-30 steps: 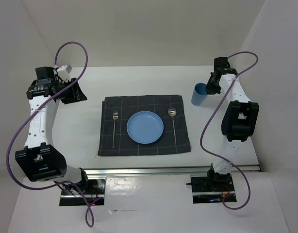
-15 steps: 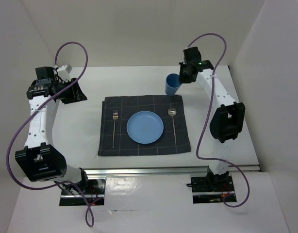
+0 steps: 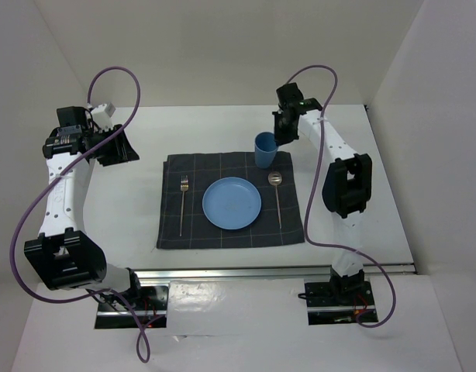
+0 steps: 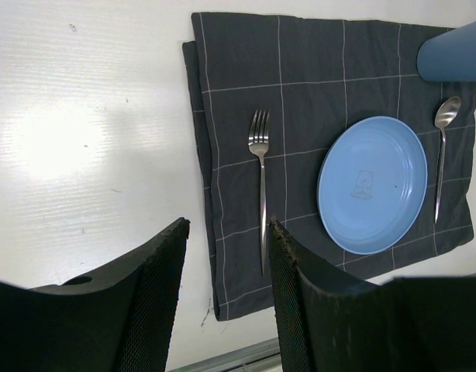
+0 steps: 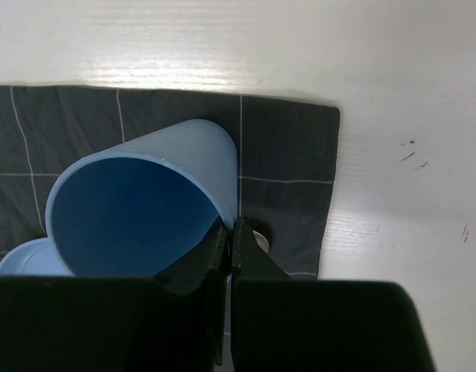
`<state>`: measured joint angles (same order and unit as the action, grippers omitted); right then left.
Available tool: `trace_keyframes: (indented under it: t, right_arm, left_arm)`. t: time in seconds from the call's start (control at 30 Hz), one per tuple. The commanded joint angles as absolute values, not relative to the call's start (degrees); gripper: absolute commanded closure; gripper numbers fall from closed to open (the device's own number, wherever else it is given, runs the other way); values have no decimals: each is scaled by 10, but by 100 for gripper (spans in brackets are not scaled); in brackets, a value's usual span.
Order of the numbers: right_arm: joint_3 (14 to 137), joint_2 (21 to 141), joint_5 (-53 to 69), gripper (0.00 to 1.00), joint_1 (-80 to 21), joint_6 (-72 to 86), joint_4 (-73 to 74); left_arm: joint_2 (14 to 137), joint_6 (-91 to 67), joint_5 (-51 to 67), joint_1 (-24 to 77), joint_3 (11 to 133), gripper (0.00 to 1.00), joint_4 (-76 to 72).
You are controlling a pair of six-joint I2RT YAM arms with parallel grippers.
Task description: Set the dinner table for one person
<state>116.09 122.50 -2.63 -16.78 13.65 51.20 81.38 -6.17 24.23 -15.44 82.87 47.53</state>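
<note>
The surface (image 3: 129,217) carries a dark checked placemat (image 3: 222,236) at its middle, with bare white room on every side. A blue plate (image 3: 232,203) sits at the mat's centre, on the near side of the right hand (image 3: 275,142) and to its left.

That hand is clenched on the rim wall of a blue cup (image 3: 264,149) and holds it over the mat's far right corner. The cup looks tilted from the wrist. I cannot tell whether its base touches the cloth.

I judge the step in hand to be placing the cup, the one piece not yet set down. The next move calls for bringing it upright and flat on the cloth. Then the hand should let go and rise straight up, so the finger clears the rim.

The mat's far and right edges lie close under the hand, so the base could end half off the cloth. The spoon (image 3: 277,198) has its bowl just nearward of the hand, leaving little room there. Beyond the hand and to its right the surface is open for a retreat.

The left hand (image 3: 114,147) is released, grasps nothing, and hangs well apart from the fork (image 3: 182,203).
</note>
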Motion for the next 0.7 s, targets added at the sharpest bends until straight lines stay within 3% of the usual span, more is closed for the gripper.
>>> trace_keyframes:
  t: [0.0,0.07,0.1,0.13,0.3,0.47,0.57,0.67]
  right_arm:
    - [1191,1232,-30,100,-177,138,532]
    - [1191,1237,-35,100,-182,138,537]
    - [1191,1237,-24,93,-182,132,537]
    - [1191,1238,-15,77,-182,124,531]
    - [1191,1212,-14,45,-182,124,511]
    - [1197,1142,-60,28,-177,130,499]
    - [1144,1049,-77,14,-142,152,486]
    - [1037,945,-9,5,-92,166,480]
  left_arm:
    - [799,-54,250,-156,827,46,465]
    - [799,-54,250,-156,827,46,465]
    - [799,-54,250,-156,827,46,465]
    - [799,-54,250,-156,827,46,465]
    - [799,-54,250,-156,827,46,465]
    - [799,-49,250,-156,827,46,465]
    - [799,-44,244,-156,827,46,465]
    - [799,-32,239,-156,827,46,465]
